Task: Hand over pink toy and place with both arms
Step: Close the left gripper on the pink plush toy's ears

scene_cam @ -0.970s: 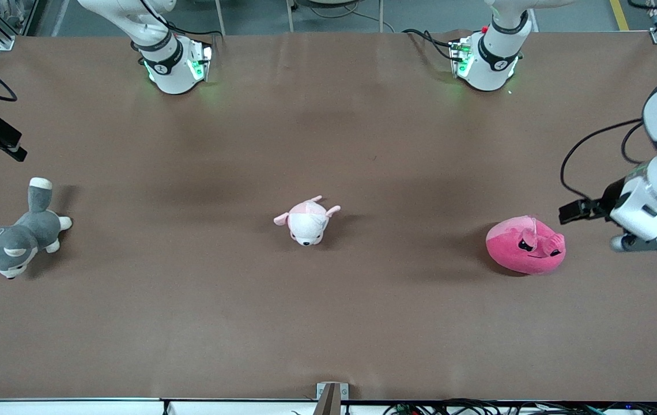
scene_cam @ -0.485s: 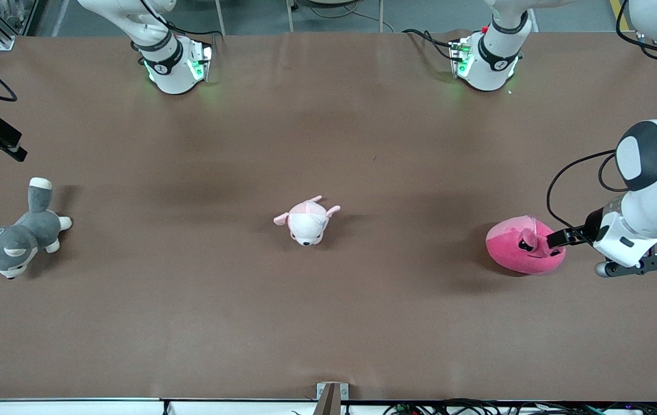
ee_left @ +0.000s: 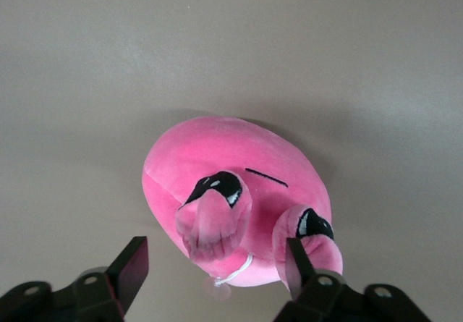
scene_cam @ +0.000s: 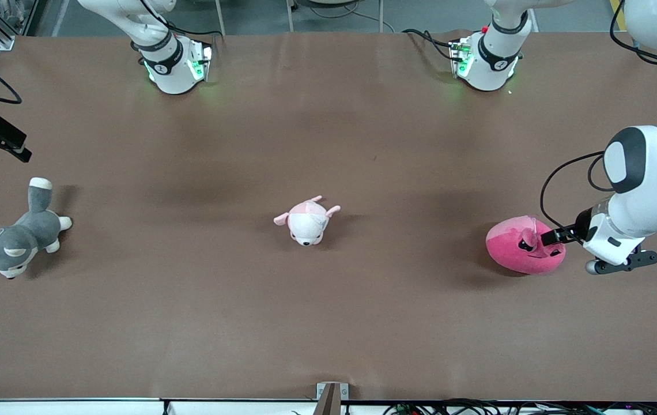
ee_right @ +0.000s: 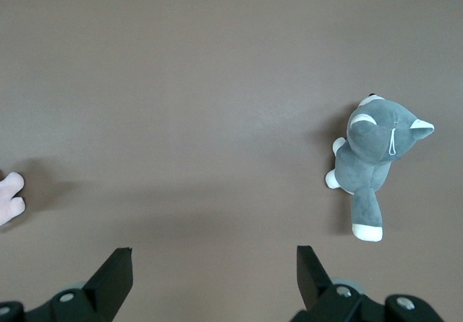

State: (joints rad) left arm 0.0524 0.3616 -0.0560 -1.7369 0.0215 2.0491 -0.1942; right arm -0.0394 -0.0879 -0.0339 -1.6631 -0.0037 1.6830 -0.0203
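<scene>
At the table's left-arm end, your left gripper has dropped around the pink toy, jaws spread and starting to narrow; the grasp comes next. The right gripper waits spread above the table's right-arm edge.

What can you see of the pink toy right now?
The pink toy is a round hot-pink plush blob with small ears, dark angry eyes, a thin black mouth line and a paler patch on its upper part. It lies on the brown table toward the left arm's end. The left gripper is down at it, fingers straddling its ears, not yet clamped.
</scene>
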